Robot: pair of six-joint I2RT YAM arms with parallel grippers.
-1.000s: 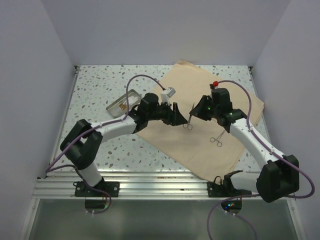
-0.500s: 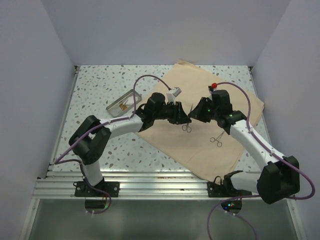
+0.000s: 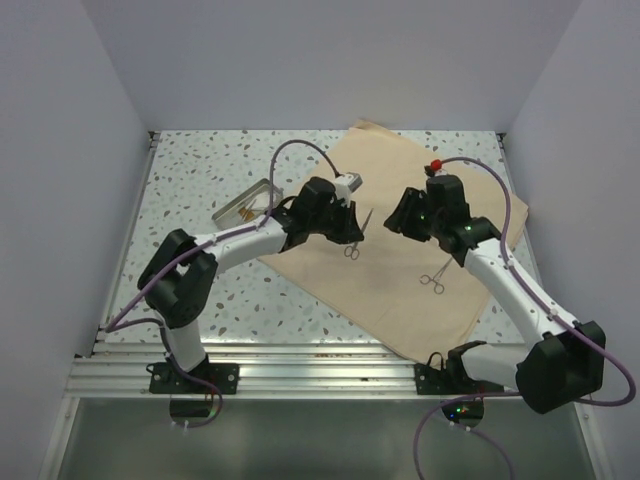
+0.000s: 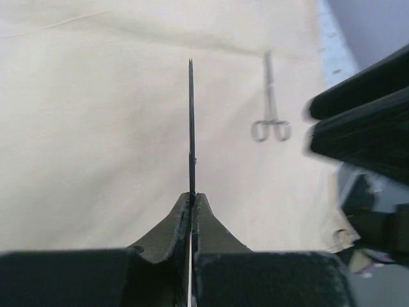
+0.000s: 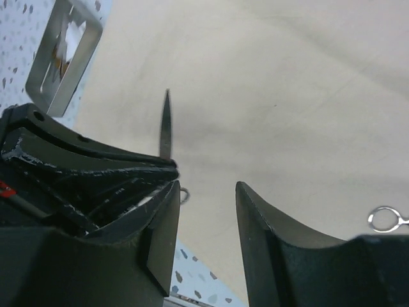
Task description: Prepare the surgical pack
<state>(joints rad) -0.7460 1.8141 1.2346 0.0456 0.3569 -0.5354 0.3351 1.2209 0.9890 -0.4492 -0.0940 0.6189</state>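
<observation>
Top view — both arms bend inward over the cloth sheet [image 3: 400,290], which lies flat and tan on the right side of the desk [image 3: 190,170]. The left gripper [image 3: 352,228] and right gripper [image 3: 398,215] face each other, near. The left arm partly hides the tray [image 3: 245,205].

Left wrist — gripper pinching scissors [image 4: 190,128], seen edge-on. A blurred clamp [image 4: 271,102] lies on the cloth.

Right wrist — gripper spread above the cloth.

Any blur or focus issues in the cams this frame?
Left wrist: held instrument sharp, seen edge-on; forceps slightly soft; right arm at the frame edge smeared. Right wrist: its own fingers soft, tray blurred. Top external: crisp, even light, faint shadows, no glare.
</observation>
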